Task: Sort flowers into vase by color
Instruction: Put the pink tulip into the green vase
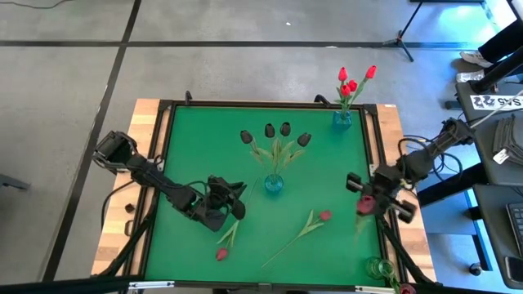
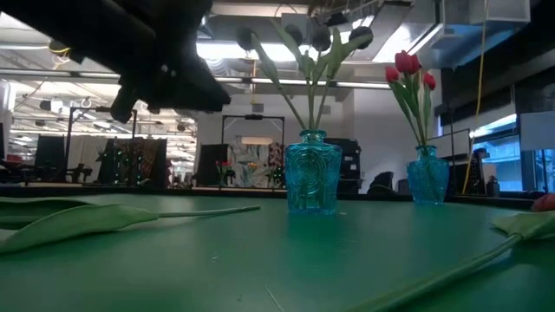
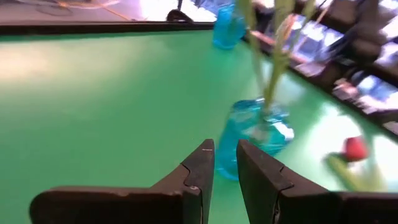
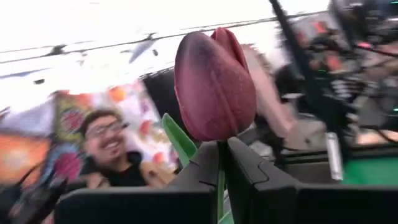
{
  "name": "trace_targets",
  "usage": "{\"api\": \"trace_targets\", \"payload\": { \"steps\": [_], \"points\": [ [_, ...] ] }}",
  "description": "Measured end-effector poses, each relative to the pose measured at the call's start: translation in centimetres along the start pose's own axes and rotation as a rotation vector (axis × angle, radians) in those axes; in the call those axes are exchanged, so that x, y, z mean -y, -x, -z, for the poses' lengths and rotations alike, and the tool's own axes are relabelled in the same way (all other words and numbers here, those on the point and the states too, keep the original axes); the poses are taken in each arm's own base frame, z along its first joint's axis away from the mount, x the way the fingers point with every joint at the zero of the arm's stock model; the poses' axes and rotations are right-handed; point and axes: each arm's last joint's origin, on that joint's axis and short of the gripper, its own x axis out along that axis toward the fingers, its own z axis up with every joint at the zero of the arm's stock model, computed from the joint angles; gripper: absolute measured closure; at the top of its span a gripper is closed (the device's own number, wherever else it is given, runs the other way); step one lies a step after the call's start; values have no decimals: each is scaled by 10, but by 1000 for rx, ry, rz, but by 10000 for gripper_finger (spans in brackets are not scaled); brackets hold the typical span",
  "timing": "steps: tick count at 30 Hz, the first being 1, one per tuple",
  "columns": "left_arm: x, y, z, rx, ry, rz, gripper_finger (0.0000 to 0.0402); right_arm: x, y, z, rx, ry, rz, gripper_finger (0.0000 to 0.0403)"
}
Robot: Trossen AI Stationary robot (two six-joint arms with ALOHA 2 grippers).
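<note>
1. Nearest the low camera we see a green leaf and stem (image 2: 104, 218) lying flat on the counter (image 1: 204, 139).
2. We see the right hand (image 4: 221, 163) pinched on the stem just under a maroon tulip (image 4: 214, 84), held upright above the counter's right edge.
3. We see the left hand (image 3: 225, 163) raised at front left, fingers (image 3: 199, 168) narrowly apart with nothing between them, facing the centre vase (image 1: 274, 184).
4. Open room: the far-left corner of the green mat is bare.
5. Count: four near-black tulips (image 1: 278, 133) in the centre vase; four red tulips (image 1: 353, 82) in the blue vase (image 1: 342, 118) at the far right corner; two pink-maroon tulips (image 1: 315, 222) lying loose toward the front; a green vase (image 1: 377, 268) at the front right corner.
6. Surface: green mat, dark rim, wooden frame. Room: grey floor.
</note>
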Motion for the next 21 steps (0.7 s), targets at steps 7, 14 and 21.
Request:
{"api": "trace_targets", "payload": {
  "steps": [7,14,21],
  "points": [
    [19,9,-7,27,47,134,336,-17,10,-17,48,47,-263,398],
    [28,18,-8,24,51,215,336,-25,17,-25,6,24,-328,392],
    [29,25,-5,27,44,226,336,-26,33,-19,-126,-17,-322,396]
  ]
}}
